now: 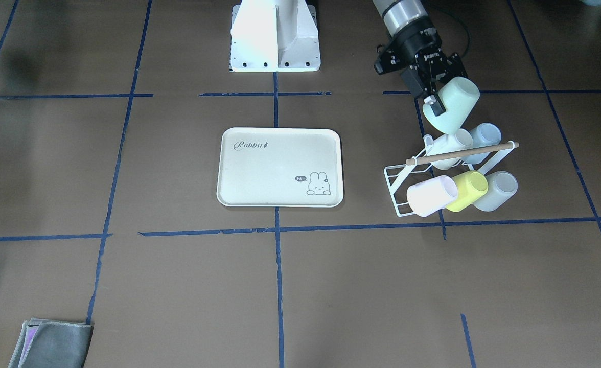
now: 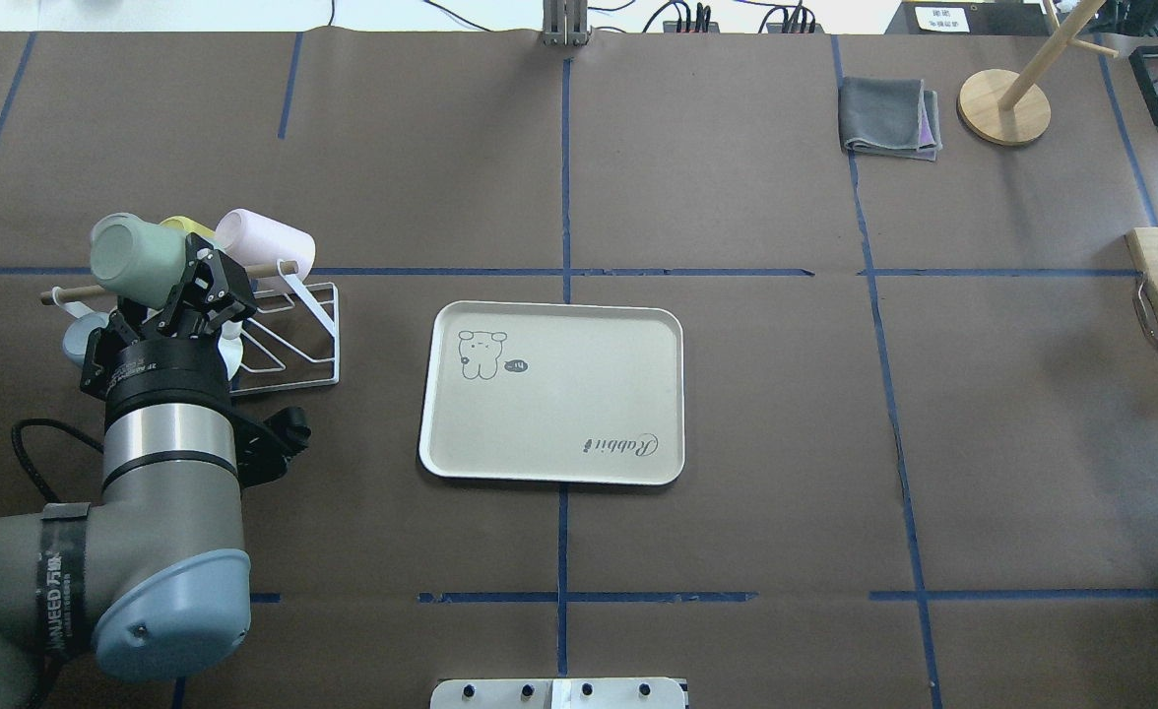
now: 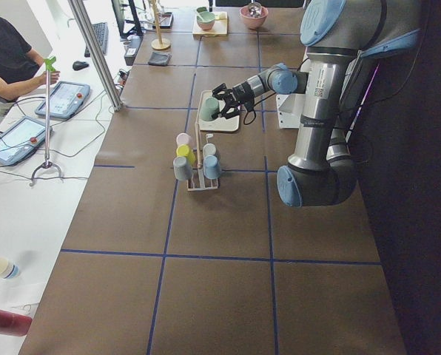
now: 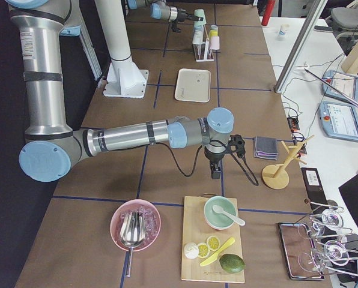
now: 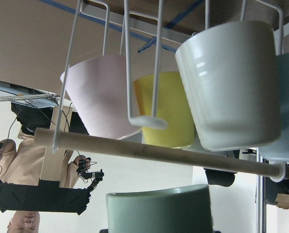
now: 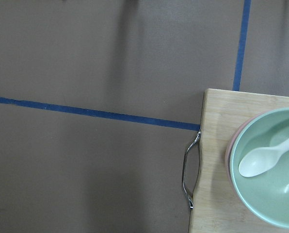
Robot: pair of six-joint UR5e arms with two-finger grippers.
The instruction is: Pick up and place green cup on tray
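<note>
Left gripper (image 1: 446, 95) closed on the green cup (image 1: 458, 102) — held tilted above the white wire rack (image 1: 484, 150), upper right of the front-facing view — while the tray (image 1: 259, 174) lies flat at frame centre, well apart from cup and rack.

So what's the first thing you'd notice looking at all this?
The left claw holds the green cup tilted in the air above a white wire rack of pastel cups. Then the cream tray with its bunny drawing, in the middle of the table.
</note>
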